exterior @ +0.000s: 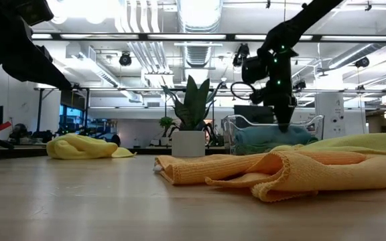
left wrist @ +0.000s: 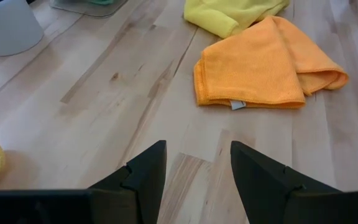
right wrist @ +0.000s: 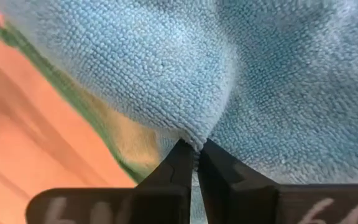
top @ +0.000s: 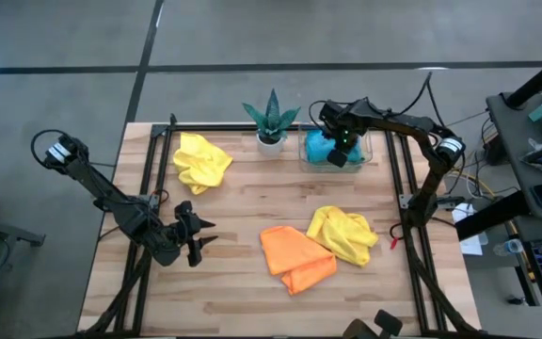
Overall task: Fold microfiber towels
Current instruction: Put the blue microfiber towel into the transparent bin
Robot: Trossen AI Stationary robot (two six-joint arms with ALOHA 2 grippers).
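Observation:
A sky blue towel [top: 323, 148] lies in the clear plastic tray [top: 373, 151] at the table's far right, with a sage green towel's edge [right wrist: 73, 93] showing under it. My right gripper [right wrist: 196, 152] reaches down into the tray and is shut on the blue towel. A folded orange towel [top: 294, 257] and a crumpled yellow towel [top: 343, 234] lie at the table's middle right. A second yellow towel [top: 200, 160] lies crumpled at the far left. My left gripper [left wrist: 196, 163] is open and empty above the table's near left. My right gripper pinches a raised fold of the sky blue towel [right wrist: 194, 138] between its two fingertips. The fingers come from above, pointing down into the tray. The rest of the towel lies in the tray on the green towel.
A spiky green potted plant [top: 271, 122] in a white pot stands at the far edge, just left of the tray. Bare wood lies between the left gripper and the orange towel. Dark frame rails run along the table's sides.

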